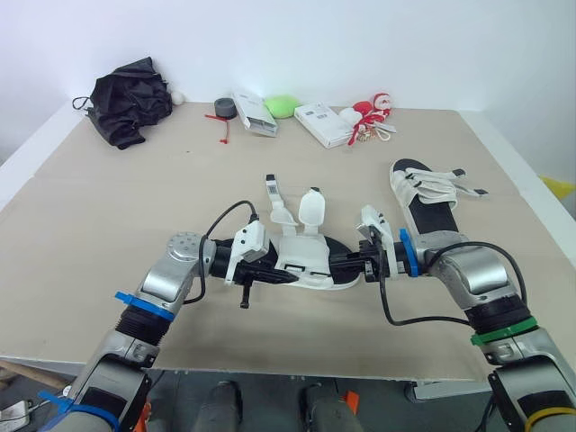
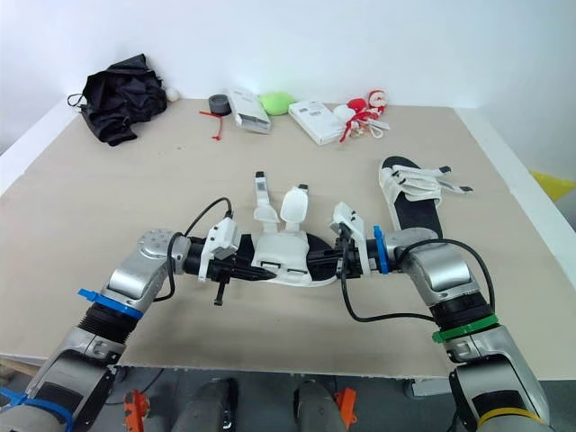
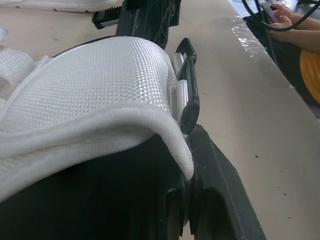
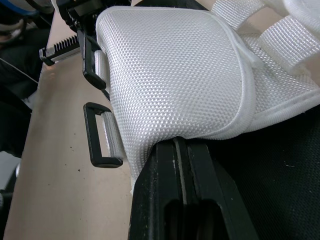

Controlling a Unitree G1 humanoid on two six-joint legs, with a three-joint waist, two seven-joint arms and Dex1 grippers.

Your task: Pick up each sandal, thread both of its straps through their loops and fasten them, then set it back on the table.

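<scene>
Holding at near centre of the beige table (image 1: 108, 225), my left gripper (image 1: 268, 274) and right gripper (image 1: 357, 262) each pinch one end of the black-soled sandal with white woven straps (image 1: 304, 267). Wrist views show black plastic loops (image 4: 102, 142), just small dark bars from the head. A matching second sandal (image 1: 430, 200) lies to the right, farther off.

We're looking across a broad, pale wooden table (image 1: 108, 207) with white edging. A plain white wall (image 1: 360, 45) runs behind its far side, evenly lit, with grey floor (image 1: 266, 405) below the near edge.
</scene>
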